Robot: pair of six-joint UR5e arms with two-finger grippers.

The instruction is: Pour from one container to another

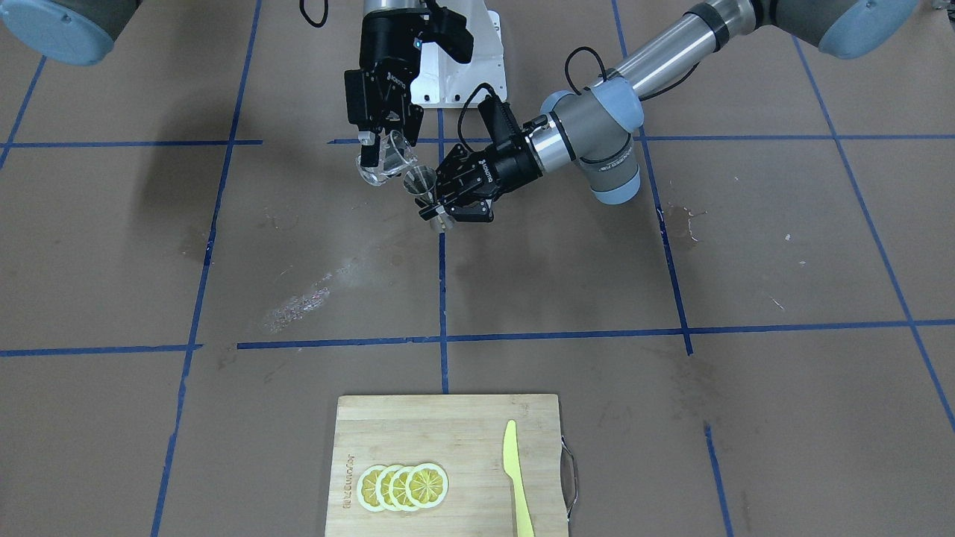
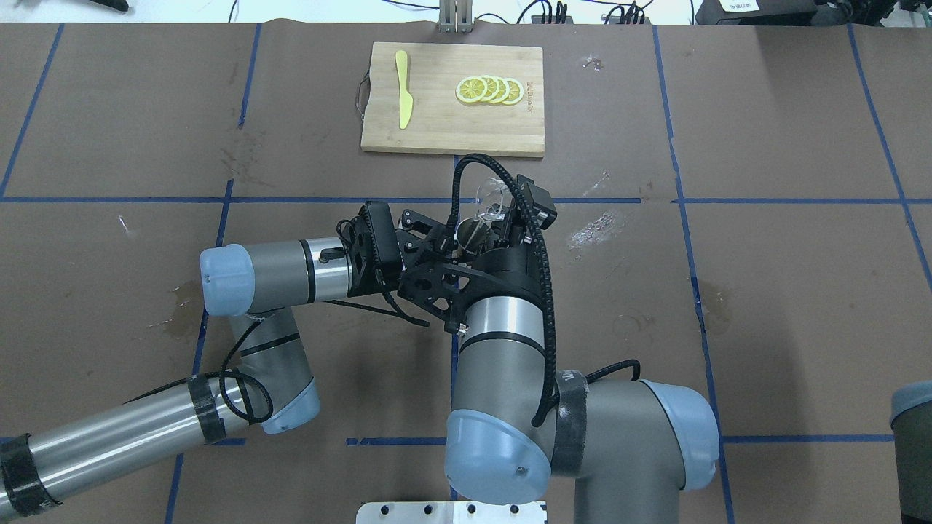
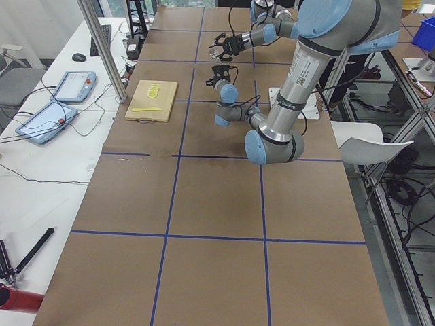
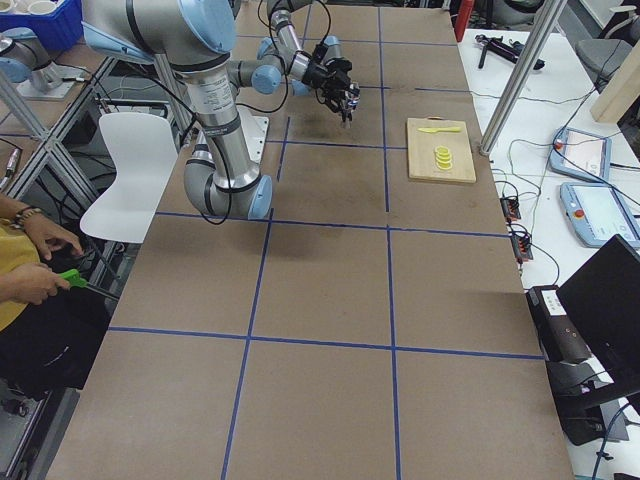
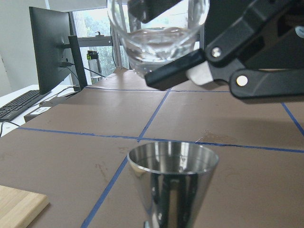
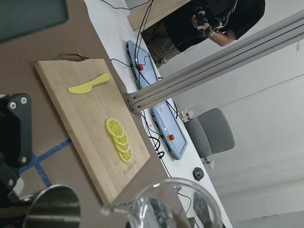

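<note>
The clear glass cup (image 1: 388, 159) hangs tilted in the air, my right gripper (image 1: 380, 153) shut on it. Its mouth leans toward the silver jigger (image 1: 423, 186), which stands upright just below and beside it, with my left gripper (image 1: 434, 207) shut on its waist. From overhead the cup (image 2: 489, 195) sits just beyond the jigger (image 2: 470, 233). In the left wrist view the cup (image 5: 159, 28) hovers right over the jigger's open top (image 5: 173, 164). The right wrist view shows the cup's rim (image 6: 161, 204) and the jigger (image 6: 52, 209) close together. I cannot tell whether liquid is flowing.
A wooden cutting board (image 2: 437, 124) lies at the table's far side with lemon slices (image 2: 489, 89) and a yellow knife (image 2: 403, 98) on it. Wet smears (image 1: 298, 302) mark the brown table. Both arms crowd the table's middle near the robot's base.
</note>
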